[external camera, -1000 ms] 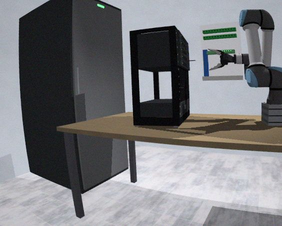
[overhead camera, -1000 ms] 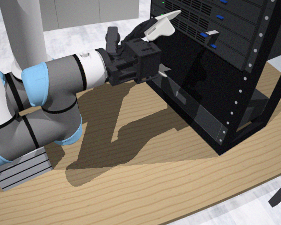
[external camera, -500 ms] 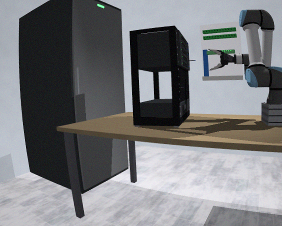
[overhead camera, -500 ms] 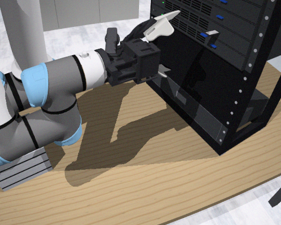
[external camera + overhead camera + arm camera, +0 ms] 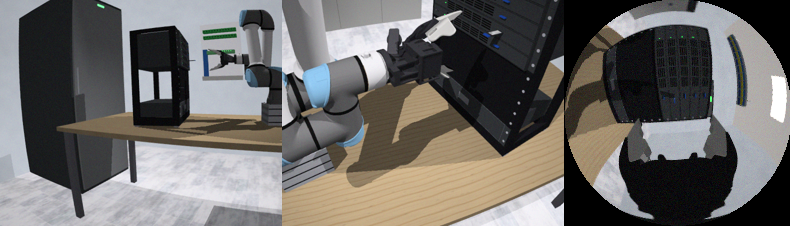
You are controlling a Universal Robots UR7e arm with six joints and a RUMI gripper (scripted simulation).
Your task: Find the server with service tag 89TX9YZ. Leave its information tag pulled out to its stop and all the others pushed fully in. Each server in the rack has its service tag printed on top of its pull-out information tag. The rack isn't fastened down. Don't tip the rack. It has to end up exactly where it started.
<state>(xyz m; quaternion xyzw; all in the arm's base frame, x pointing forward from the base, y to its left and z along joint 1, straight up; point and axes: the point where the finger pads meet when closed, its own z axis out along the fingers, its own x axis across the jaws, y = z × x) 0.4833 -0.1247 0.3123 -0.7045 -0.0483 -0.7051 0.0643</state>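
Top: server rack (image 5: 518, 110) (image 5: 176, 82) (image 5: 609, 85), upright on worktop (image 5: 432, 195) (image 5: 100, 125) (image 5: 594, 150); one info tag (image 5: 495, 32) (image 5: 192, 60) out from rack front, svc no. illegible. Ext.: jaws (image 5: 445, 47) (image 5: 213, 60) wide, nothing held, apart from rack, on its front side. Wrist: rack front beyond jaws; blue tag pulls (image 5: 684, 95) on rack's servers.

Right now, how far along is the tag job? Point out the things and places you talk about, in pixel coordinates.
One information tag (image 5: 495, 32) (image 5: 192, 60) is out; its print is unreadable, so a match can't be confirmed. The open gripper (image 5: 215, 60) holds nothing. Left: verify the tag, then leave only 89TX9YZ's out.
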